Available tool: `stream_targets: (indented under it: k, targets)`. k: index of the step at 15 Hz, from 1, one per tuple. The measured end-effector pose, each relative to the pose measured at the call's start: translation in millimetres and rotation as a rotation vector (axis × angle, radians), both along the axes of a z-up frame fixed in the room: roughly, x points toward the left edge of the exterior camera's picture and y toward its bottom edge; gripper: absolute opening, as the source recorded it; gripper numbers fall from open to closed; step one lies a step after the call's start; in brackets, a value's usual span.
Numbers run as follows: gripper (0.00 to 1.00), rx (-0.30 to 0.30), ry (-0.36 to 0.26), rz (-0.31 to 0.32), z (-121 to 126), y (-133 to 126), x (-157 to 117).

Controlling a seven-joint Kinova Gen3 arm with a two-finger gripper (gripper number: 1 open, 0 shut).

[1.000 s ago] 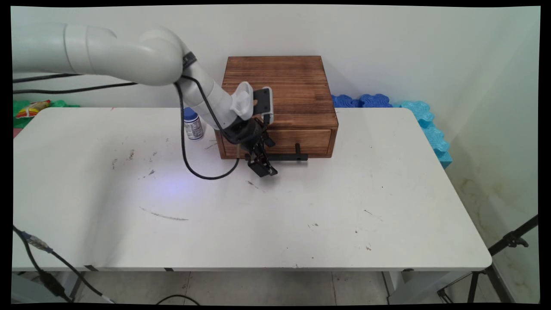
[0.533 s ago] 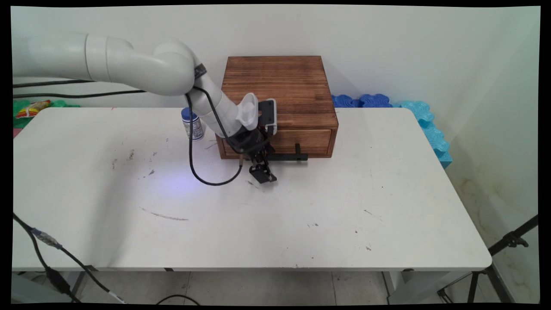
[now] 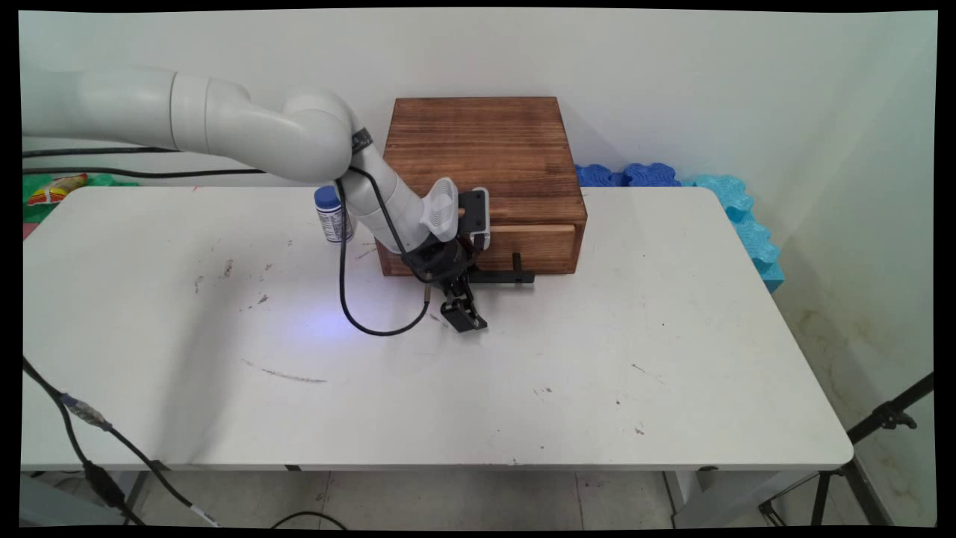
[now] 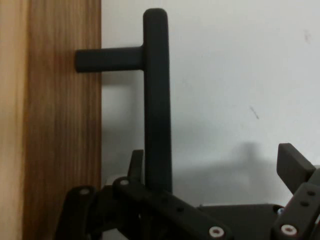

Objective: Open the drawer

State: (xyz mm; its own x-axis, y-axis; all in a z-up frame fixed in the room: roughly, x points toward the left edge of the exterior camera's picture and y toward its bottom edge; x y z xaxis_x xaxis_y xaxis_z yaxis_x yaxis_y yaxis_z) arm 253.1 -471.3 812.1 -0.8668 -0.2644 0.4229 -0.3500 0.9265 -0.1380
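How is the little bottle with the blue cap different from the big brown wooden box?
The small white bottle with a blue cap is far smaller than the brown wooden drawer box. The bottle is round, white and labelled; the box is square-edged, dark-stained wood. The box has a drawer with a black bar handle at its front; the bottle has only a cap. Both stand upright on the white table, near its far edge, the bottle left of the box.

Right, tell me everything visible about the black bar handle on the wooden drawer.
The black bar handle is a matte, round-sectioned rod, metal-looking, held off the brown wooden drawer front by short black posts. It runs level along the front, low over the white table. The black two-finger gripper sits open at its left part, one finger behind the bar.
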Motion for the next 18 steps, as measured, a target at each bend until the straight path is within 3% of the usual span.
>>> stream_targets:
  k: [8, 18]
  targets:
    - [1.00, 0.028, 0.019, -0.010, 1.9, 24.9, -13.3]
    - [1.00, 0.074, 0.036, -0.040, 13.2, 86.0, -26.3]
